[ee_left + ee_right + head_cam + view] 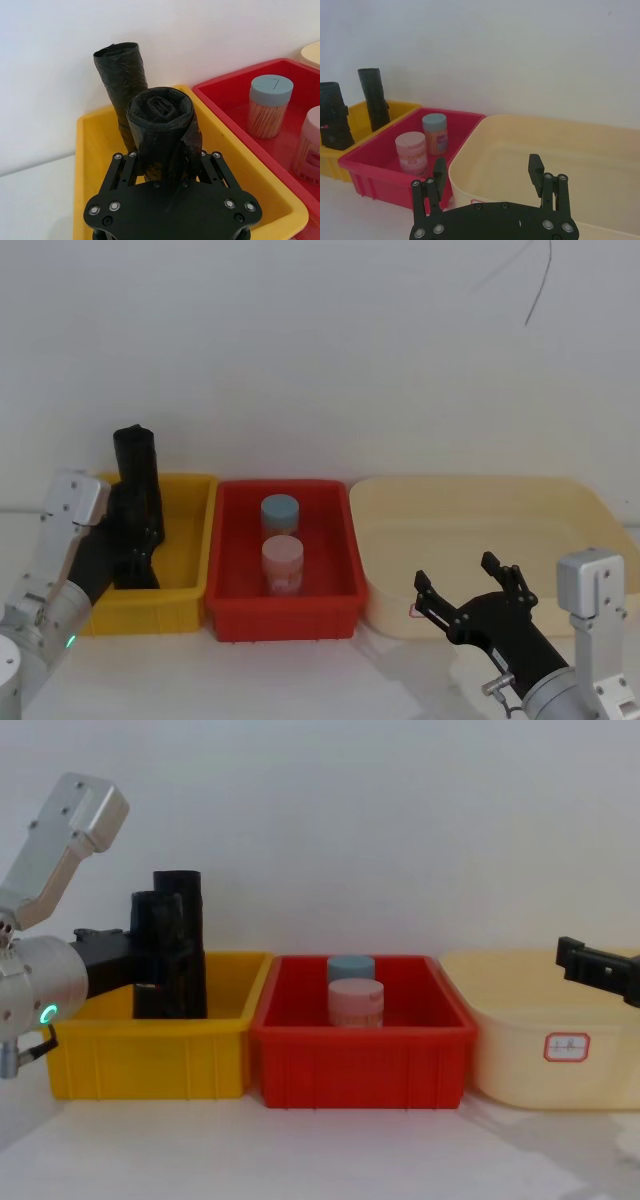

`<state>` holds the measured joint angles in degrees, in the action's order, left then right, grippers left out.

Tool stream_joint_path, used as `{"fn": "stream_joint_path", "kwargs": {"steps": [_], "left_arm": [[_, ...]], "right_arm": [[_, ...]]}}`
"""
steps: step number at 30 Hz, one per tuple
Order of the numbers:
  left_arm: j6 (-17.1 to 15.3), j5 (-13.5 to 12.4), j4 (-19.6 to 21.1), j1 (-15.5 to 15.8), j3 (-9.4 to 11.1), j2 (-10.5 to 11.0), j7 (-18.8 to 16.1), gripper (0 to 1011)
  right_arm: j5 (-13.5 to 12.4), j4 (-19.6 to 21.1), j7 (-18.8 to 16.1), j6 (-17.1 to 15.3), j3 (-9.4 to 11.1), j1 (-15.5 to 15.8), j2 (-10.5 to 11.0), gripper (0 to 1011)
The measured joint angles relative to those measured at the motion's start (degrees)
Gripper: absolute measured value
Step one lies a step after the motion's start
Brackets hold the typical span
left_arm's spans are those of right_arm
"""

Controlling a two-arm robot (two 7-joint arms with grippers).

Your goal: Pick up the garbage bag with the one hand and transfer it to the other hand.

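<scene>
The garbage bag (pixel 161 125) is a thick roll of glossy, crinkled black plastic, wound tight so that its top end shows a flattened spiral of folds. It stands nearly upright in the yellow bin (pixel 150 1055), with its upper part rising above the bin's rim. Its lower end is down inside the bin, and whether that end rests on the bin floor cannot be told. Just behind it a slimmer black roll (pixel 120 75) stands taller, and in the left wrist view it leans a little away. The left end effector (pixel 165 167) is clamped on the garbage bag, one black finger pressed to each side of the roll about halfway up, its silver arm showing a green light. The right end effector (pixel 455 575) hangs with its fingers spread wide apart, holding nothing, in front of the near rim of the cream tub (pixel 520 1020) and well apart from the garbage bag. Between the yellow bin and the tub sits a red bin (pixel 360 1060) holding a blue-lidded jar (pixel 280 510) and, nearer the robot, a pink-lidded jar (pixel 282 558). The tub carries a small white label (pixel 567 1045) on its front wall. All three containers stand in a row on a white surface (pixel 350 1150) against a plain white wall (pixel 320 340).
</scene>
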<state>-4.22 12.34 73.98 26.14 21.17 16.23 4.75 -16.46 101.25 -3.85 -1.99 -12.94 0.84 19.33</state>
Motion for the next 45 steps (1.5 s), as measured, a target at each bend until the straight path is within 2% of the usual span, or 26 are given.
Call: {"fn": "stream_joint_path", "kwargs": {"steps": [4, 14, 29, 41, 45], "left_arm": [[0.11, -0.15, 0.70, 0.01, -0.03, 0.44, 0.75, 448], [0.40, -0.10, 4.22, 1.69, -0.45, 2.13, 4.23, 401], [0.69, 0.96, 8.20, 6.90, -1.16, 3.43, 10.41, 381], [-0.66, 3.75, 9.40, 8.94, 0.58, 4.06, 18.17, 381], [-1.14, 4.85, 9.52, 9.13, 1.38, 4.29, 20.65, 381]], "right_arm": [[0.05, 0.26, -0.46, -0.40, 0.00, -0.05, 0.29, 1000], [0.06, 2.22, -4.45, -3.03, -0.44, -1.34, 2.98, 1000], [-2.37, 6.13, -14.89, -7.54, -1.34, -5.95, 8.64, 1000], [-4.70, 7.32, -22.58, -10.06, -3.28, -9.81, 12.40, 1000], [-5.13, 7.46, -23.86, -10.49, -3.82, -10.51, 12.99, 1000]]}}
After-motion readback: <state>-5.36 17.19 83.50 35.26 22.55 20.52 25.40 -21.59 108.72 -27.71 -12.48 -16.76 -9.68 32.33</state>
